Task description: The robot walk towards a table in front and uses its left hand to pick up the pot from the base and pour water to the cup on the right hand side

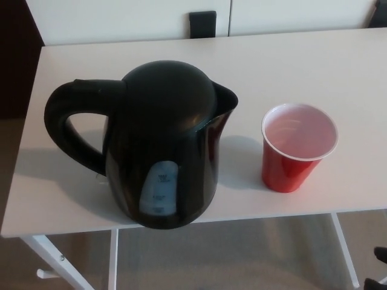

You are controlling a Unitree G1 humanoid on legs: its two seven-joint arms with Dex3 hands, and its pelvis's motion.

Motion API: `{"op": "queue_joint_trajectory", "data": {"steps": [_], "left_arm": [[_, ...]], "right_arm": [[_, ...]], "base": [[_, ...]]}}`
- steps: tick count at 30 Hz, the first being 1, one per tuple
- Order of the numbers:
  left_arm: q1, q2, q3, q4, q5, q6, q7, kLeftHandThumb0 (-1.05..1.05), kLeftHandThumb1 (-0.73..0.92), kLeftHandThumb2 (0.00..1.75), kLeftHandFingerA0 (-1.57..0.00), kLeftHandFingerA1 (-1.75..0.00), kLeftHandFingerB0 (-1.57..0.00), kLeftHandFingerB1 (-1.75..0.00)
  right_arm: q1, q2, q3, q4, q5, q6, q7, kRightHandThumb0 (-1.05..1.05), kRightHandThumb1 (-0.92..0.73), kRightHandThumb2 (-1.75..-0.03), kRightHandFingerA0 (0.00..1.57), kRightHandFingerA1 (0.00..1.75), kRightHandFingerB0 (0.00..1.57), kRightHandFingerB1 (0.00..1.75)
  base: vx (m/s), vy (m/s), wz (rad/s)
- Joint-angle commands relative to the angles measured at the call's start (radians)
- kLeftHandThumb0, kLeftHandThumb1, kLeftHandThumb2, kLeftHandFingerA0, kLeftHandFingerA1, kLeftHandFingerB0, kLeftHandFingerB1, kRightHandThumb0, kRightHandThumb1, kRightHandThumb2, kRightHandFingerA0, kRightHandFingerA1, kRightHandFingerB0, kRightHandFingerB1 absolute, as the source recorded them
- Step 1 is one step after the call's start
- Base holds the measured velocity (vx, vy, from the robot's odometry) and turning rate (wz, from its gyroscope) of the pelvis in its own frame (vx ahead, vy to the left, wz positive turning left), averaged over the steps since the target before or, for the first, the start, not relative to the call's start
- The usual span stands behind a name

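Observation:
A black electric kettle point(160, 145) stands on the white table point(290, 66) near its front edge, with the handle pointing left and the spout toward the right. Its base is hidden under it. A red plastic cup point(296, 148) with a white inside stands upright to the right of the kettle, a small gap apart from it. Only a dark sliver of my right hand point(381, 254) shows at the bottom right corner, below the table's edge and far from the cup. My left hand does not show.
White cabinet fronts stand behind the table's far edge. White table legs point(341, 248) run down to the floor at the front. A dark piece of furniture point(15, 54) borders the table on the left.

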Motion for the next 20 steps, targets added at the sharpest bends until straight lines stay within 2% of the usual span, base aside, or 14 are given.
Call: {"op": "queue_joint_trajectory", "data": {"steps": [1, 2, 3, 4, 7, 8, 9, 10, 11, 12, 13, 15, 17, 20], "left_arm": [[0.018, 0.014, -0.078, 0.025, 0.087, -0.154, 0.095, -0.66, 0.77, 0.64, -0.09, -0.25, -0.10, -0.21], [0.017, 0.016, -0.084, 0.026, 0.086, -0.159, 0.098, -0.66, 0.77, 0.64, -0.09, -0.25, -0.10, -0.21], [0.011, 0.012, -0.093, 0.014, 0.084, -0.151, 0.114, -0.71, 0.77, 0.66, -0.09, -0.26, -0.10, -0.20], [0.011, 0.006, -0.089, 0.002, 0.067, -0.139, 0.112, -0.72, 0.64, 0.97, 0.00, -0.34, -0.08, -0.27], [0.022, -0.006, -0.095, -0.040, 0.049, -0.117, 0.115, -0.81, 0.70, 0.98, -0.06, -0.29, -0.06, -0.17], [0.033, -0.024, -0.101, -0.076, 0.049, -0.111, 0.133, -0.78, 0.69, 0.98, -0.07, -0.36, -0.07, -0.27], [0.035, -0.026, -0.103, -0.083, 0.049, -0.109, 0.136, -0.78, 0.69, 0.98, -0.07, -0.36, -0.07, -0.27], [0.054, -0.044, -0.128, -0.124, 0.062, -0.120, 0.135, -0.72, 0.71, 0.99, -0.04, -0.32, -0.08, -0.30], [0.066, -0.053, -0.148, -0.159, 0.074, -0.111, 0.141, -0.75, 0.70, 1.02, 0.00, -0.32, -0.14, -0.35], [0.075, -0.060, -0.162, -0.183, 0.076, -0.099, 0.144, -0.80, 0.73, 1.02, 0.00, -0.27, -0.10, -0.29], [0.084, -0.070, -0.175, -0.204, 0.071, -0.086, 0.144, -0.84, 0.73, 1.02, -0.07, -0.24, -0.08, -0.24], [0.089, -0.080, -0.185, -0.215, 0.064, -0.088, 0.145, -0.85, 0.74, 1.02, -0.07, -0.23, -0.07, -0.19], [0.094, -0.110, -0.189, -0.225, 0.046, -0.093, 0.150, -0.76, 0.70, 1.03, 0.00, -0.29, -0.07, -0.24], [0.097, -0.124, -0.184, -0.208, 0.040, -0.107, 0.156, -0.76, 0.68, 1.01, 0.00, -0.31, -0.12, -0.26]], "right_arm": [[0.037, 0.014, -0.064, 0.022, 0.074, 0.014, -0.005, -0.21, -0.53, -0.56, 0.64, 0.48, 0.34, 0.36], [0.037, 0.017, -0.073, 0.028, 0.080, 0.008, -0.002, -0.21, -0.53, -0.56, 0.64, 0.48, 0.34, 0.36], [0.040, 0.021, -0.081, 0.030, 0.076, -0.008, -0.014, -0.28, -0.46, -0.63, 0.55, 0.51, 0.32, 0.41], [0.037, 0.027, -0.089, 0.038, 0.081, -0.018, -0.012, -0.28, -0.46, -0.62, 0.52, 0.51, 0.33, 0.42], [0.028, 0.035, -0.102, 0.056, 0.088, -0.027, -0.003, -0.28, -0.47, -0.63, 0.51, 0.50, 0.33, 0.42], [0.024, 0.040, -0.115, 0.060, 0.102, -0.027, 0.003, -0.22, -0.52, -0.55, 0.52, 0.46, 0.36, 0.38], [0.023, 0.040, -0.117, 0.062, 0.103, -0.028, 0.004, -0.22, -0.52, -0.55, 0.52, 0.46, 0.36, 0.38], [0.027, 0.041, -0.117, 0.057, 0.095, -0.028, -0.010, -0.31, -0.45, -0.63, 0.49, 0.50, 0.35, 0.43], [0.028, 0.042, -0.118, 0.055, 0.097, -0.026, -0.010, -0.22, -0.52, -0.55, 0.51, 0.44, 0.37, 0.37], [0.030, 0.042, -0.119, 0.056, 0.097, -0.027, -0.008, -0.20, -0.53, -0.55, 0.54, 0.46, 0.36, 0.37], [0.031, 0.042, -0.117, 0.058, 0.096, -0.034, -0.004, -0.26, -0.47, -0.61, 0.53, 0.51, 0.34, 0.42], [0.030, 0.043, -0.113, 0.059, 0.097, -0.037, 0.000, -0.25, -0.46, -0.61, 0.53, 0.51, 0.33, 0.42], [0.033, 0.049, -0.111, 0.044, 0.098, -0.032, -0.009, -0.27, -0.47, -0.62, 0.50, 0.50, 0.35, 0.42], [0.038, 0.046, -0.106, 0.038, 0.094, -0.036, -0.006, -0.20, -0.53, -0.55, 0.53, 0.45, 0.37, 0.37]], "base": [[0.00, 0.000, 0.00], [0.00, 0.000, 0.00], [0.00, 0.000, 0.00], [0.00, 0.000, 0.00], [0.00, 0.000, 0.00], [0.00, 0.000, 0.00], [0.00, 0.000, 0.00], [0.00, 0.000, 0.00], [0.00, 0.000, 0.00], [0.00, 0.000, 0.00], [0.00, 0.000, 0.00], [0.00, 0.000, 0.00], [0.00, 0.000, 0.00], [0.00, 0.000, 0.00]]}}
